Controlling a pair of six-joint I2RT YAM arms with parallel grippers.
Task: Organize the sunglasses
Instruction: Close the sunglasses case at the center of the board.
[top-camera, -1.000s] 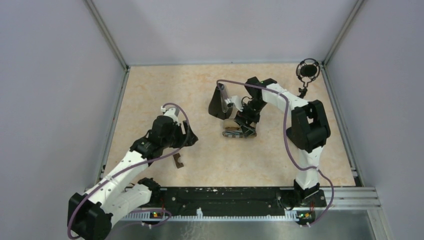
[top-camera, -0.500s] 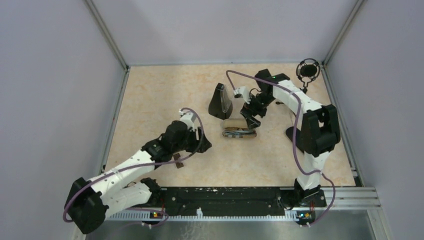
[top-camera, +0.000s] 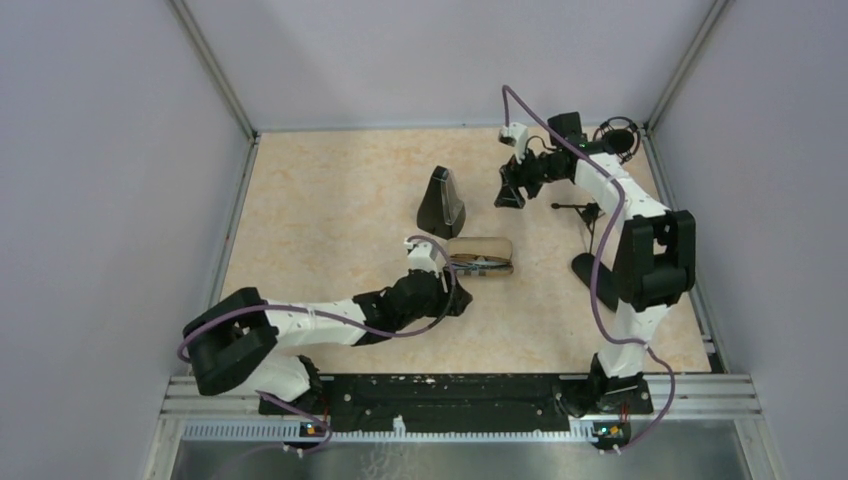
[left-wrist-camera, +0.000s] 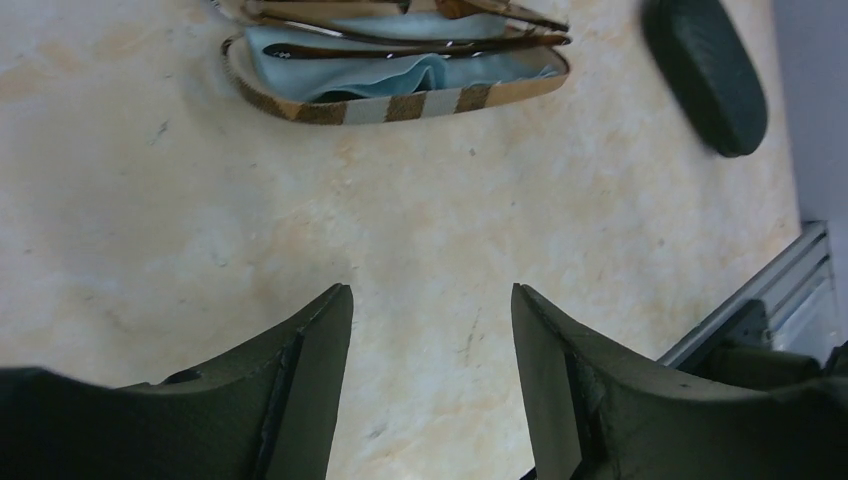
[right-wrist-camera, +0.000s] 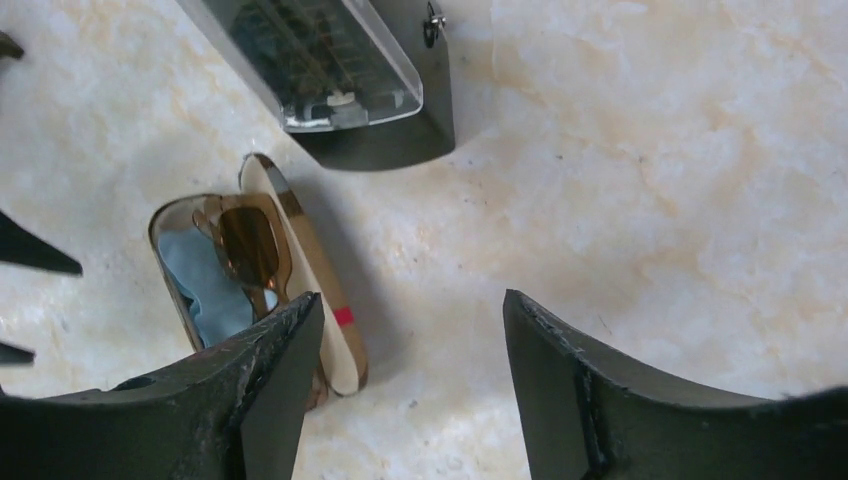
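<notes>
Amber-lensed sunglasses lay inside the open plaid case at table centre. The left gripper hovered open and empty at the case's 7 o'clock, and the right gripper, likewise open and empty, at 1 o'clock.

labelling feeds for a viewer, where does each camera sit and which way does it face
Top external: fixed above and behind the bases, looking down on the table; left arm and right arm whole.
Left wrist: on that arm's wrist, looking low across the table at the open plaid case; open left end effector at the bottom.
Right wrist: on that arm's wrist, looking down at the black triangular case; open right end effector at the bottom.
Shared: both wrist views show the plaid case holding sunglasses.
</notes>
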